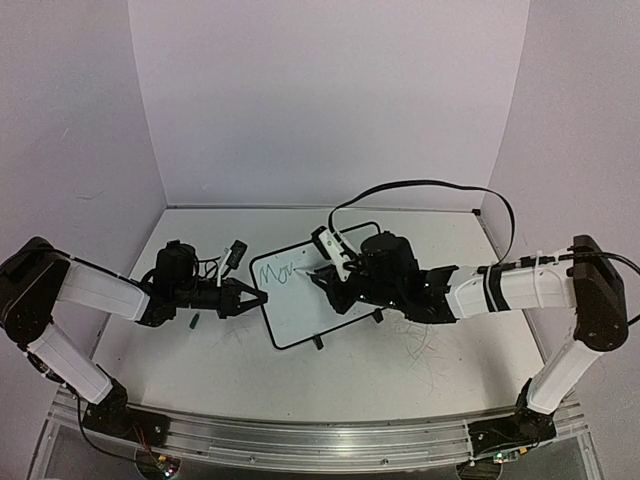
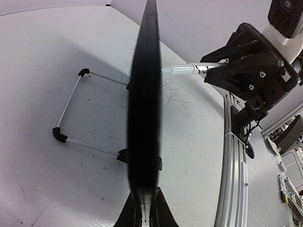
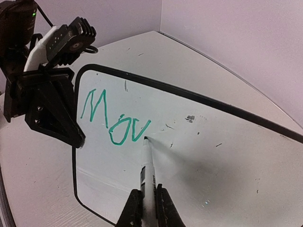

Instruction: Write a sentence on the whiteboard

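gleaming rounded whiteboard, green scrawl, slim white marker

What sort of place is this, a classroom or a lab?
Most likely a lab test booth: plain white panels box in a scuffed table, and two robot arms sit bolted to a metal rail at its edge.
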`<state>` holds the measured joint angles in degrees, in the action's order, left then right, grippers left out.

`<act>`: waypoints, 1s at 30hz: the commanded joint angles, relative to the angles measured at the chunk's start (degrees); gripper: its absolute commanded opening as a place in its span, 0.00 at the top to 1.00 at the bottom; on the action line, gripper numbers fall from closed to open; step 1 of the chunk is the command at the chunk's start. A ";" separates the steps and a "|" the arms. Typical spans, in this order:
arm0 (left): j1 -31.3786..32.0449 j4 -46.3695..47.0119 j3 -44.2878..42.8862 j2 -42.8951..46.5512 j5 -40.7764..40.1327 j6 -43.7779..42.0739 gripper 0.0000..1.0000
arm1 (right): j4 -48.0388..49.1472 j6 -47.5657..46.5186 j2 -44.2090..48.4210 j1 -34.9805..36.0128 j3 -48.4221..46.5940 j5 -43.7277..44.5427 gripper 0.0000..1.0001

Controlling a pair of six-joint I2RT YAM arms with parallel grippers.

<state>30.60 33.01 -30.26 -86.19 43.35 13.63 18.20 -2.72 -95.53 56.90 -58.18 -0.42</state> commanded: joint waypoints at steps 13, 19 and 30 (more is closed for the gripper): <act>-0.01 0.18 -0.15 1.63 -1.14 -2.55 1.00 | 1.14 2.14 -0.39 -0.04 -1.28 6.26 1.00; -0.01 0.11 0.02 1.98 -1.22 -2.55 1.00 | 1.28 2.28 0.20 -0.15 -0.73 7.51 1.00; -0.01 -0.01 0.10 2.00 -1.29 -2.64 1.00 | 2.94 2.28 0.34 -0.55 -1.05 8.77 1.00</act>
<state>30.59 32.74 -30.26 -86.08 43.33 13.96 18.83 -1.23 -95.72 57.04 -58.50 5.15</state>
